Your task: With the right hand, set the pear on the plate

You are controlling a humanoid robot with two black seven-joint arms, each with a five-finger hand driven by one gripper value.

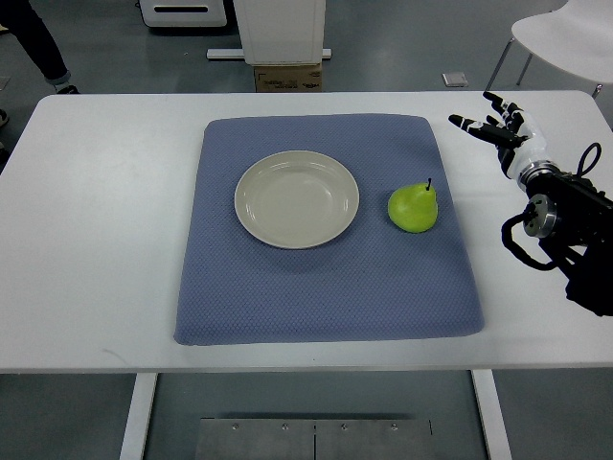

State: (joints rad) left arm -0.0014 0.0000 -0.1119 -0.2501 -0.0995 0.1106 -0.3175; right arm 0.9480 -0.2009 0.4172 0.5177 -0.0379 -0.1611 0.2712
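A green pear [413, 207] with a dark stem lies on the blue mat [326, 297], just right of the plate. The cream plate [297, 198] sits near the mat's middle and holds nothing. My right hand [495, 126] hovers over the white table beyond the mat's far right corner, fingers spread and holding nothing. It is up and to the right of the pear, well apart from it. Its black forearm enters from the right edge. The left arm does not show.
The white table [96, 240] carries the mat. A white chair [565, 38] stands at the far right behind the table. A person's leg [38, 43] shows at the far left, and a white cabinet base [283, 34] stands behind the table's middle.
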